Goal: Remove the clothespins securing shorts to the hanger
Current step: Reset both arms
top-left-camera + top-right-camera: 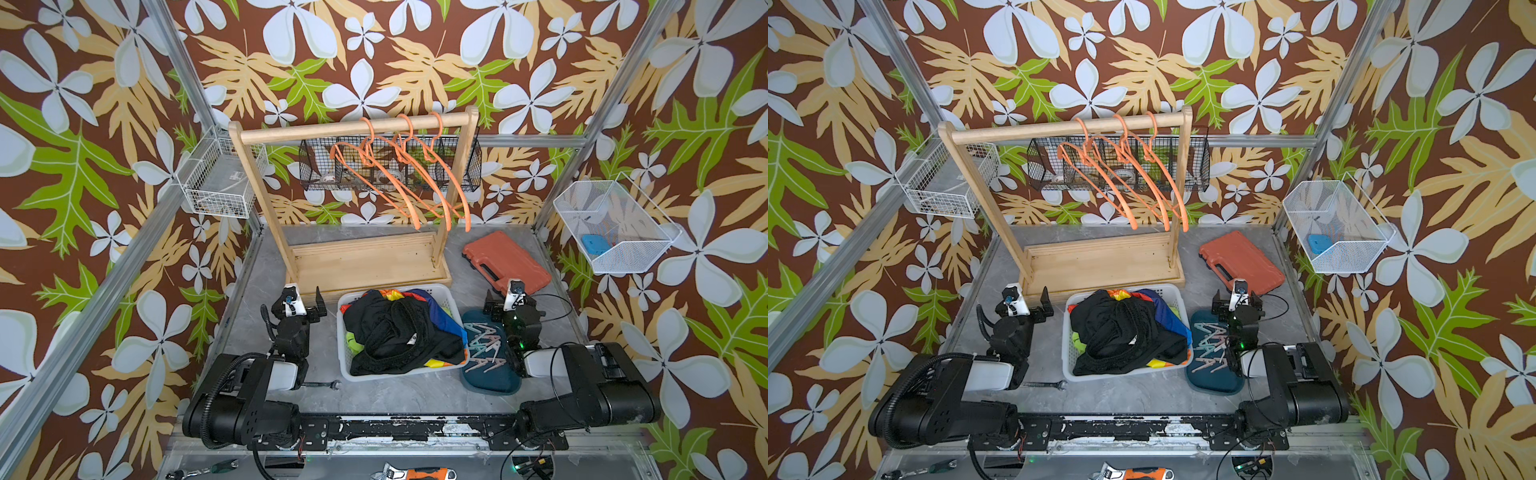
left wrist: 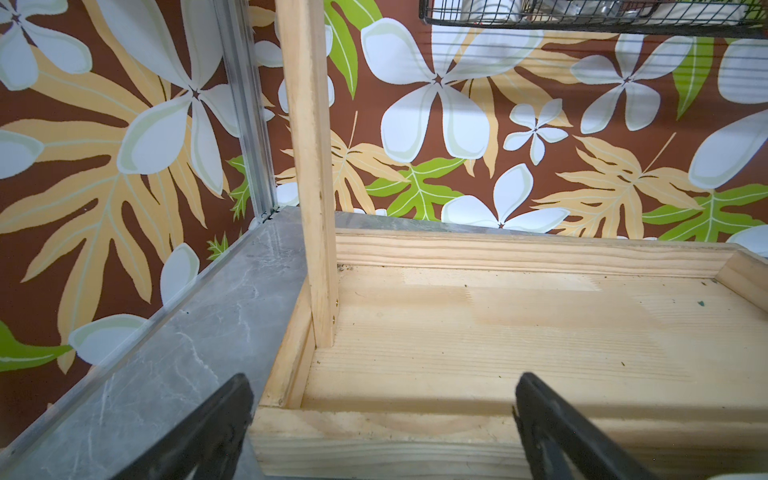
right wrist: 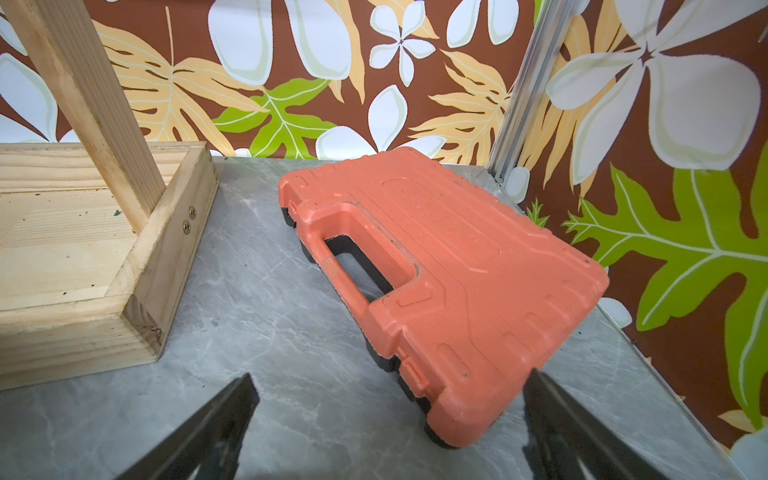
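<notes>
Three bare orange hangers [image 1: 451, 189] hang on the wooden rack [image 1: 291, 132]. The shorts lie heaped in a white basket [image 1: 345, 365]: a black pair [image 1: 395, 328] on top, a colour-blocked pair [image 1: 434, 309] beneath, a lime green pair [image 1: 352, 345] peeking out. Several pale clothespins [image 1: 484, 343] lie loose on a dark teal tray [image 1: 492, 382] beside the basket. My left gripper [image 2: 383, 382] stands open over the rack's base edge, holding nothing. My right gripper [image 3: 390, 378] is open above the table, in front of an orange case [image 3: 457, 270], also empty.
The rack's wooden base [image 2: 478, 332] fills the table's back middle. A black wire basket [image 1: 469, 166] hangs on the back wall, and white wire baskets hang on the left wall [image 1: 216, 183] and the right wall [image 1: 611, 232]. A small wrench [image 1: 328, 385] lies by the left arm.
</notes>
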